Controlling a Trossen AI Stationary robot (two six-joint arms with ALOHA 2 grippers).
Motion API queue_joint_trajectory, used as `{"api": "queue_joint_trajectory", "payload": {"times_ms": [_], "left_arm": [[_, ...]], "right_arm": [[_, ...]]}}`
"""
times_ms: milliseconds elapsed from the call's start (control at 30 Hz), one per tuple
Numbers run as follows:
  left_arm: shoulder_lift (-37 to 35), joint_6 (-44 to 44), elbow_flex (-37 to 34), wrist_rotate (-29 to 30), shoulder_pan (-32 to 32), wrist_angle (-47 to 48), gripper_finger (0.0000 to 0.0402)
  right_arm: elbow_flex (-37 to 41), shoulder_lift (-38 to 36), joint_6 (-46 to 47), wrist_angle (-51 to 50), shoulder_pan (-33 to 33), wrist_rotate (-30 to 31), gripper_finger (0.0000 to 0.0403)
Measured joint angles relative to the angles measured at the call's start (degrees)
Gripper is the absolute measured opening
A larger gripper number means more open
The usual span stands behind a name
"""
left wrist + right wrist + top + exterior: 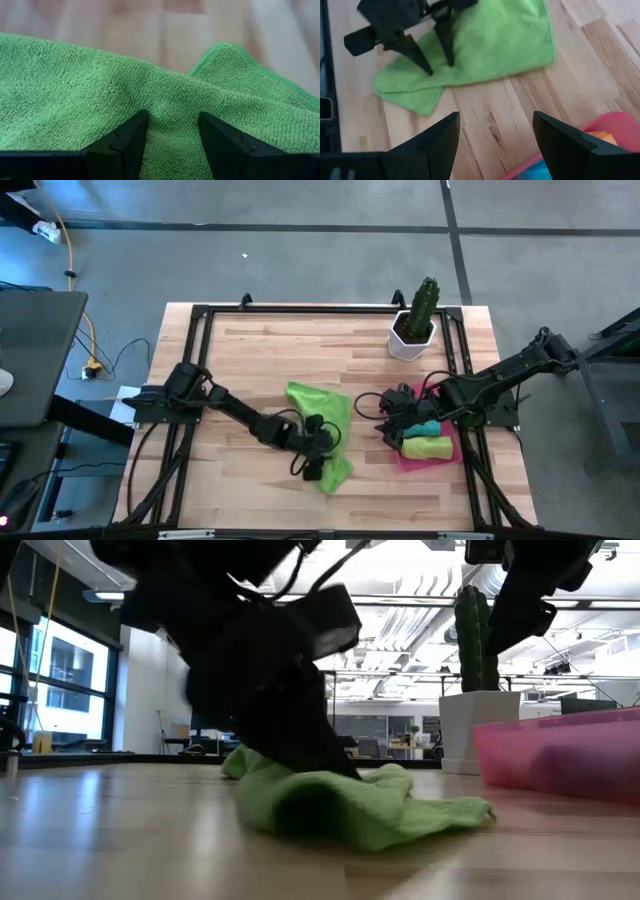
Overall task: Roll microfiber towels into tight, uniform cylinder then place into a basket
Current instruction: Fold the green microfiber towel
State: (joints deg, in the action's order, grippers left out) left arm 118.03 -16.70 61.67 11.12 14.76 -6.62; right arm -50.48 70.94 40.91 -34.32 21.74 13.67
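A lime green microfiber towel [325, 405] lies crumpled on the wooden table, left of the basket [456, 452]. My left gripper [312, 465] is down on the towel's near part, open, with a raised ridge of cloth [172, 120] between its fingers. The pink basket holds a yellow rolled towel [425, 447] and a teal one [426, 428]. My right gripper [495, 145] hovers open above the basket's left edge and holds nothing. My left gripper comes at the green towel slanting down from the table's left. Both open fingertips [427, 69] stand on the cloth near the towel's near end, with a soft ridge [172, 127] bulging between them. The towel lies slack on the table.
A white pot with a green cactus [413, 330] stands at the far right, behind the basket. A black frame [300, 308] runs around the tabletop. Bare wood lies to the left [230, 360] and far side of the towel.
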Motion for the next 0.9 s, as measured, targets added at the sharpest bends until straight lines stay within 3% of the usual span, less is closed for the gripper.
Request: {"api": "queue_joint_trajectory", "payload": {"times_ms": [367, 533, 767, 900], "left_arm": [[-7.24, 2.04, 3.66, 1.73, 2.44, 0.76, 0.0172], [-9.99, 2.07, 3.91, 4.88, 2.49, 8.12, 0.0172], [-9.11, 0.72, 3.78, 9.92, -1.31, 24.86, 0.0172], [-7.71, -3.23, 3.78, 9.75, -4.68, 29.9, 0.0172]], "right_arm": [[0.0, -0.02, 1.06, 10.71, 0.01, 0.02, 0.0243], [0.0, -0.02, 1.07, 12.81, 0.0, 0.24, 0.0243], [0.0, 1.1, 4.01, 12.91, 0.0, 7.94, 0.0243], [0.0, 5.18, 5.55, 13.35, 0.8, 2.37, 0.0243]]}}
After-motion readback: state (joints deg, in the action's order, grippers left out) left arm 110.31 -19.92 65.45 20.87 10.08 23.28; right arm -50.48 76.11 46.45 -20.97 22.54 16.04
